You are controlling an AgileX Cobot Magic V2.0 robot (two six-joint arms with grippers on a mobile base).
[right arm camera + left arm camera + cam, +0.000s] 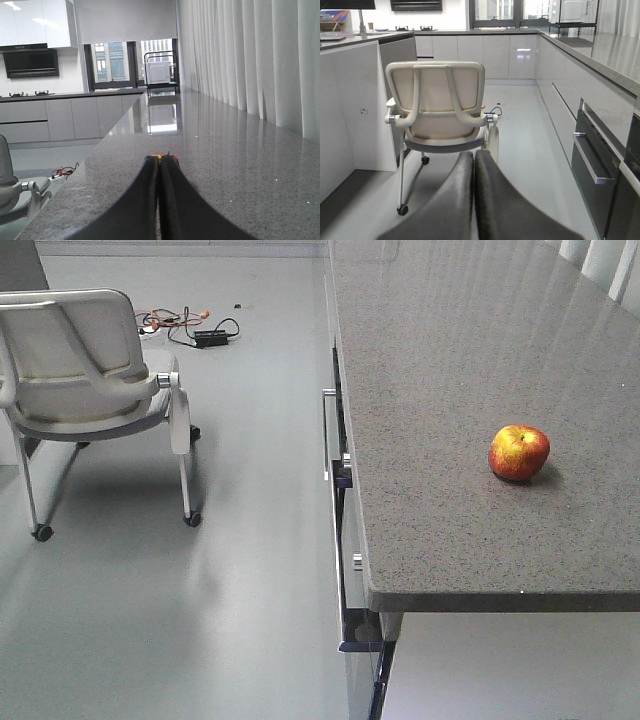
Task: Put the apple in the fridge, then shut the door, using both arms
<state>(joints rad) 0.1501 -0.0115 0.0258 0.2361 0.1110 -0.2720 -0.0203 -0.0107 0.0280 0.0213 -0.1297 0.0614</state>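
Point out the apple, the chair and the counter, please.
apple [519, 452], front view, middle of its red side.
chair [436, 100], left wrist view, middle of its backrest.
counter [450, 350], front view, bare part of its top.

Apple nearly hidden, edges crop the rest

From the right wrist, the apple [159, 156] shows only as a red-yellow sliver above the right gripper [160, 160], whose blurred jaws, pressed together, run off the bottom edge. The left gripper [473, 154], equally blurred, covers some of the chair [435, 100]'s legs. The front view cuts the chair at the left and the counter [450, 390] at the right. The floor cables [185, 328] are too small to sort.
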